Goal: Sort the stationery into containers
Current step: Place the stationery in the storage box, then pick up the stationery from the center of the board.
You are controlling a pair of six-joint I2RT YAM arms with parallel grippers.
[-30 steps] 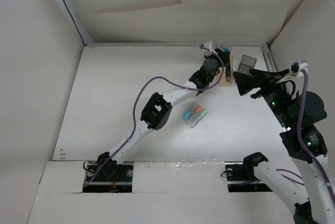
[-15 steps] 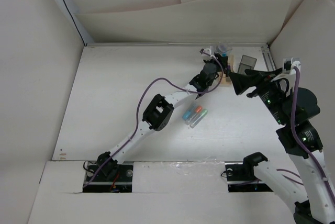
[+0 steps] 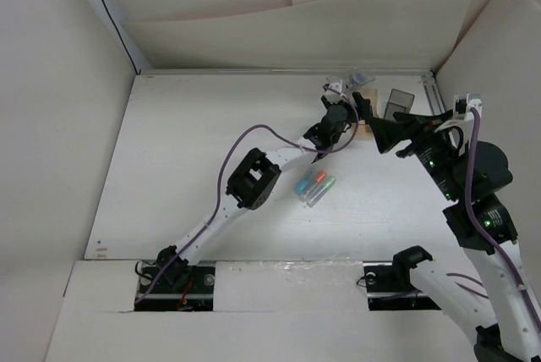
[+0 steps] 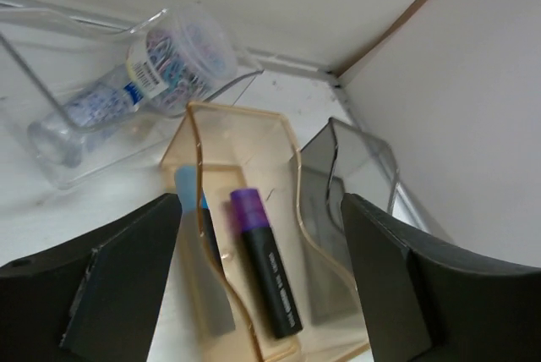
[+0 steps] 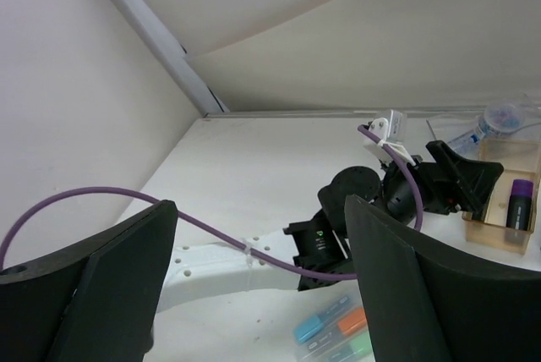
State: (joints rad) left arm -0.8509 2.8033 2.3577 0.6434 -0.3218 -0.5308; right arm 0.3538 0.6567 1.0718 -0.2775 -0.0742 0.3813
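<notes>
L claw (image 4: 260,210) spread & empty over amber box (image 4: 241,117); R claw (image 5: 260,205) also spread, empty. Next pick, prob.: loose markers (image 3: 314,186) lie base-ward of both claws, about equidistant, long axes diag.

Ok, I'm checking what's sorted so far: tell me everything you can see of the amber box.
The amber box is small, open-topped, of translucent orange-tinted plastic with a wavy rim, upright on the white table near the back corner. Inside lie a purple-capped black marker, flat on the floor, and a blue-capped marker against one side wall. The grey box stands close by one side, the clear box by the other. Nothing grips it.
</notes>
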